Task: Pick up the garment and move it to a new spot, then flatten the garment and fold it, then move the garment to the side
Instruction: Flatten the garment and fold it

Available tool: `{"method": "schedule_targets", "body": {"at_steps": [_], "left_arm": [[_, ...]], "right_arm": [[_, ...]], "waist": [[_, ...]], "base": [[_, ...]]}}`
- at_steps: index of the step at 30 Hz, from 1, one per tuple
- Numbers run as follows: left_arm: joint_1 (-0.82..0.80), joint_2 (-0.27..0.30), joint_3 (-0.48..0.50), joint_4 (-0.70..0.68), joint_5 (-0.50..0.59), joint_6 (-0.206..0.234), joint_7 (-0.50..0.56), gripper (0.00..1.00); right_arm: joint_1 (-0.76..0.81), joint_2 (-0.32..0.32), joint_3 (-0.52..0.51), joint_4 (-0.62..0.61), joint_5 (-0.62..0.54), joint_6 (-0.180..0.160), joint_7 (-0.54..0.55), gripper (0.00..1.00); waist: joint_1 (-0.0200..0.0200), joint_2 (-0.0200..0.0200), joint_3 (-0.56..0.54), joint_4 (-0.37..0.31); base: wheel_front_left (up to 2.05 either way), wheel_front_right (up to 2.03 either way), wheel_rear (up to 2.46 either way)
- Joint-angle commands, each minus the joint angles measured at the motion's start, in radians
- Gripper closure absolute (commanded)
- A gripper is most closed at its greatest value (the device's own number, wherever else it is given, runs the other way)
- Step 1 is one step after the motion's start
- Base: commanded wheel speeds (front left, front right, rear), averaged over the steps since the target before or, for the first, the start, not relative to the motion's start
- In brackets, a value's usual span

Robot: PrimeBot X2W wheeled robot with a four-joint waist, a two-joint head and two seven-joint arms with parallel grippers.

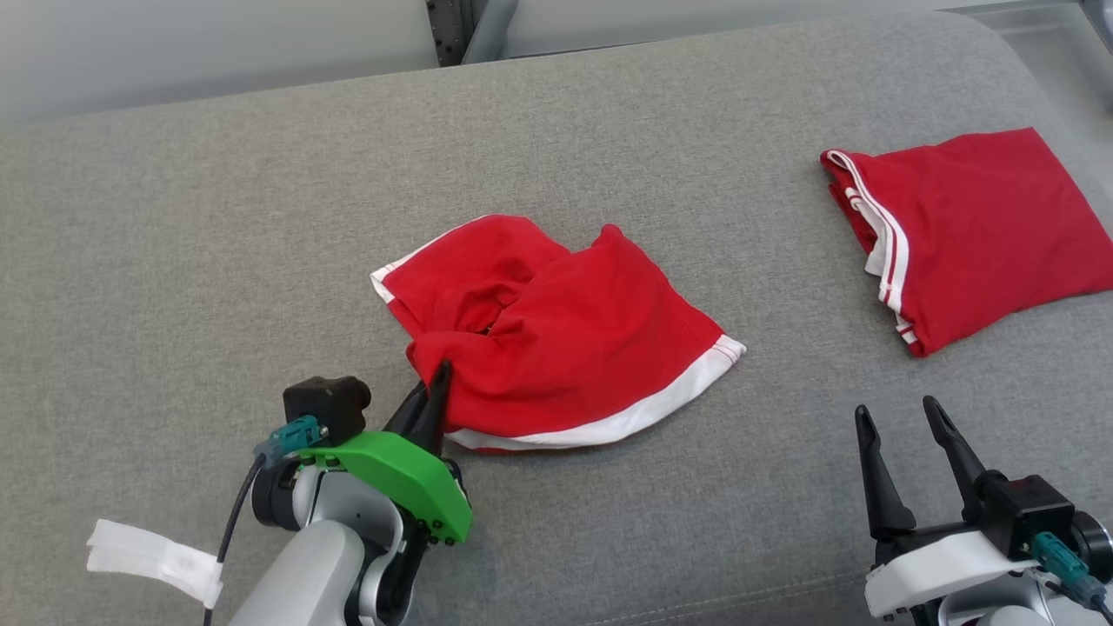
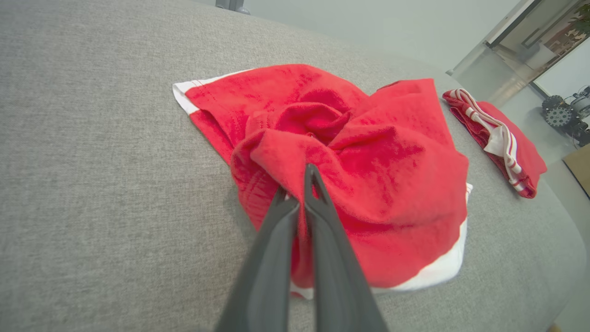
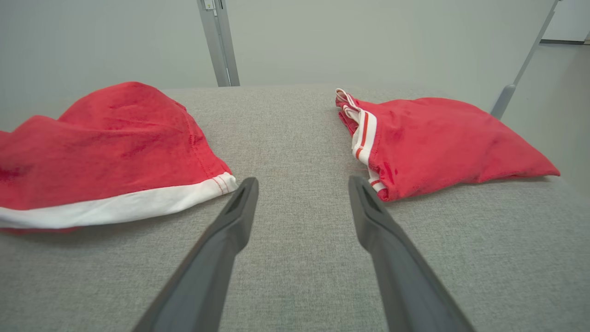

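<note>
The crumpled red garment (image 1: pixel 565 348) lies midway across the grey padded surface (image 1: pixel 217 243). The left hand (image 1: pixel 442 376) is pinched shut on a bunched fold at the heap's 7 o'clock edge. The lift probably wants to go straight up first, so the cloth unrolls under its own weight (a sideways drag would likely twist it tighter). The right hand (image 1: pixel 900 416), fingers spread and empty, sits at 4 o'clock, well apart. The carry should steer clear of the folded red garment (image 1: pixel 974 226) at 2 o'clock.
</note>
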State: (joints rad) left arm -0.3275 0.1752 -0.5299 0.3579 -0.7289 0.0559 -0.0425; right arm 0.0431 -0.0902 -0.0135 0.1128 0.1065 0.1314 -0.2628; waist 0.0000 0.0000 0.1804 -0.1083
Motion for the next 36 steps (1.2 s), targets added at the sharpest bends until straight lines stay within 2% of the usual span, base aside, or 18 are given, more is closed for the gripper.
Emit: {"method": "schedule_targets", "body": {"at_steps": [1, 9, 12, 14, 16, 20, 22, 23, 25, 26, 27, 29, 33, 36], "left_arm": [[0.020, 0.015, -0.006, -0.025, 0.019, 0.012, 0.007, 1.00], [0.168, 0.115, -0.088, -0.459, 0.101, 0.145, 0.157, 1.00], [0.203, 0.126, -0.129, -0.543, 0.097, 0.164, 0.226, 1.00], [0.186, 0.130, -0.149, -0.523, 0.105, 0.166, 0.266, 1.00], [0.136, 0.096, -0.159, -0.471, 0.093, 0.152, 0.286, 1.00], [0.008, 0.023, -0.165, -0.260, 0.092, 0.123, 0.299, 1.00], [-0.061, -0.031, -0.164, -0.136, 0.087, 0.109, 0.285, 1.00], [-0.095, -0.051, -0.163, -0.076, 0.091, 0.104, 0.268, 0.93], [-0.135, -0.090, -0.153, 0.040, 0.058, 0.085, 0.232, 0.59], [-0.156, -0.098, -0.157, 0.092, 0.062, 0.077, 0.214, 0.25], [-0.173, -0.106, -0.160, 0.142, 0.057, 0.072, 0.194, 0.00], [-0.192, -0.116, -0.174, 0.232, 0.043, 0.062, 0.163, 0.00], [-0.203, -0.123, -0.186, 0.314, 0.013, 0.044, 0.105, 0.00], [-0.193, -0.123, -0.206, 0.318, -0.016, 0.022, 0.039, 0.00]], "right_arm": [[0.010, 0.002, -0.001, -0.002, 0.001, -0.001, -0.002, 0.00], [0.024, 0.004, 0.001, 0.004, -0.002, -0.001, -0.002, 0.00], [0.013, -0.001, 0.002, 0.006, -0.003, -0.001, -0.002, 0.00], [0.008, -0.003, 0.007, 0.007, -0.004, -0.001, -0.002, 0.00], [-0.001, -0.007, 0.014, 0.011, -0.003, -0.001, -0.002, 0.00], [-0.021, -0.007, 0.031, 0.018, -0.002, -0.001, -0.002, 0.00], [-0.033, -0.007, 0.043, 0.022, -0.002, -0.001, -0.002, 0.00], [-0.038, -0.008, 0.049, 0.025, 0.000, -0.001, -0.002, 0.00], [-0.044, -0.008, 0.057, 0.029, 0.004, -0.001, -0.002, 0.00], [-0.046, -0.007, 0.061, 0.031, 0.005, -0.001, -0.002, 0.00], [-0.046, -0.007, 0.062, 0.033, 0.004, -0.001, -0.002, 0.00], [-0.043, -0.006, 0.061, 0.036, 0.006, -0.001, -0.002, 0.00], [-0.033, -0.004, 0.047, 0.034, 0.008, -0.001, -0.002, 0.00], [-0.020, -0.004, 0.036, 0.031, 0.007, -0.001, -0.002, 0.00]], "waist": [[0.0000, 0.0000, -0.001, 0.005], [0.0000, 0.0000, -0.008, 0.051], [0.0000, 0.0000, -0.005, 0.062], [0.0000, 0.0000, -0.001, 0.068], [0.0000, 0.0000, 0.004, 0.072], [0.0000, 0.0000, 0.020, 0.066], [0.0000, 0.0000, 0.027, 0.056], [0.0000, 0.0000, 0.030, 0.049], [0.0000, 0.0000, 0.034, 0.035], [0.0000, 0.0000, 0.036, 0.028], [0.0000, 0.0000, 0.037, 0.021], [0.0000, 0.0000, 0.038, 0.008], [0.0000, 0.0000, 0.039, 0.001], [0.0000, 0.0000, 0.035, 0.004]], "base": [[0.00, 0.00, 0.00], [0.00, 0.00, 0.00], [0.00, 0.00, 0.00], [0.00, 0.00, 0.00], [0.00, 0.00, 0.00], [0.00, 0.00, 0.00], [0.00, 0.00, 0.00], [0.00, 0.00, 0.00], [0.00, 0.00, 0.00], [0.00, 0.00, 0.00], [0.00, 0.00, 0.00], [0.00, 0.00, 0.00], [0.00, 0.00, 0.00], [0.00, 0.00, 0.00]]}}
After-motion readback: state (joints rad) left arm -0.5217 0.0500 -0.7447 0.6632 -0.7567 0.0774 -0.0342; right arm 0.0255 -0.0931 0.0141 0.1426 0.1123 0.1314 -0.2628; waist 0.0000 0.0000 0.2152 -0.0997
